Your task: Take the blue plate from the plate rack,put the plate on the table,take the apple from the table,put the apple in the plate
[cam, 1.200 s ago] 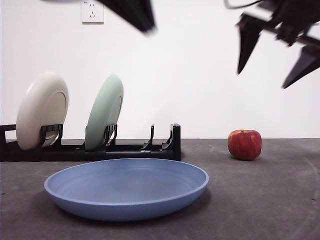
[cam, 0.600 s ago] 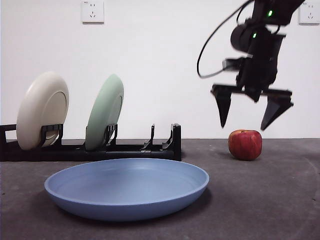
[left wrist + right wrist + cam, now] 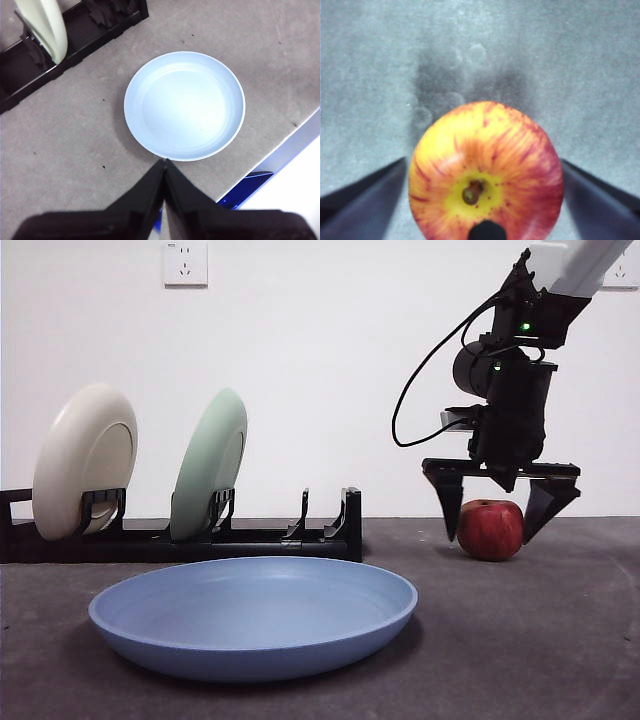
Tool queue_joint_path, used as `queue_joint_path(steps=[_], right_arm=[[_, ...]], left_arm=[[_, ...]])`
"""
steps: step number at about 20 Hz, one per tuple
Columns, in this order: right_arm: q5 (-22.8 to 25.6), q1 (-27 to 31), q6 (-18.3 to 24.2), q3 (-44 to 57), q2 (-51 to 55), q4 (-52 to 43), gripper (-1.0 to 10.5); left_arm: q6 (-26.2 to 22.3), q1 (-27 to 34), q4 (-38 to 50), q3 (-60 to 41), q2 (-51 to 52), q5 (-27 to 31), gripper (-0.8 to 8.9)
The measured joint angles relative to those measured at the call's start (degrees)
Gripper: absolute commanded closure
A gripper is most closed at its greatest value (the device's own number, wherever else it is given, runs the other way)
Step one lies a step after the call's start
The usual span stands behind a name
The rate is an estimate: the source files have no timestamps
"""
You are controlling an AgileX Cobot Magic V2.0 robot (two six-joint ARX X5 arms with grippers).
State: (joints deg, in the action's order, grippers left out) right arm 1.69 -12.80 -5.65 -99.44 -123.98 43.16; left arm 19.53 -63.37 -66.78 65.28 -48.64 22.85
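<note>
Plate (image 3: 253, 616), blue, lies flat on the tabletop (image 3: 520, 640) nearest me. At two o'clock beyond it, the right gripper (image 3: 500, 512) straddles the apple (image 3: 490, 529), jaws apart. Rack (image 3: 180, 535) stands behind. Left gripper (image 3: 164, 172) hangs above the plate, jaws together.

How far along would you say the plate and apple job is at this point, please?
Done: the blue plate lies flat on the table, out of the plate rack. In hand: the right gripper is low over the apple, jaws open on either side of it, not yet closed. The left gripper waits shut above the plate. Left: grasp the apple, lift it and set it in the plate.
</note>
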Motion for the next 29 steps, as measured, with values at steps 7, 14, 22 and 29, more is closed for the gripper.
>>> queue_joint_path(steps=[7,14,22,29], right_arm=[[-0.55,0.00,0.35,-0.24,1.20,5.60,9.5],[-4.57,-7.69,1.66,-0.28,19.78,14.71,9.5],[-3.28,-30.82,-2.91,0.85,23.76,12.20,9.4],[-2.19,-42.29,-9.86,15.76,22.69,-2.10,9.4]], left_arm=[[2.58,0.00,-4.09,0.00,2.60,0.37,8.19],[3.76,0.00,-5.68,0.00,5.49,5.53,8.19],[5.18,0.00,-6.10,0.00,5.66,14.73,8.19],[5.18,0.00,-8.92,0.00,6.40,18.14,8.18]])
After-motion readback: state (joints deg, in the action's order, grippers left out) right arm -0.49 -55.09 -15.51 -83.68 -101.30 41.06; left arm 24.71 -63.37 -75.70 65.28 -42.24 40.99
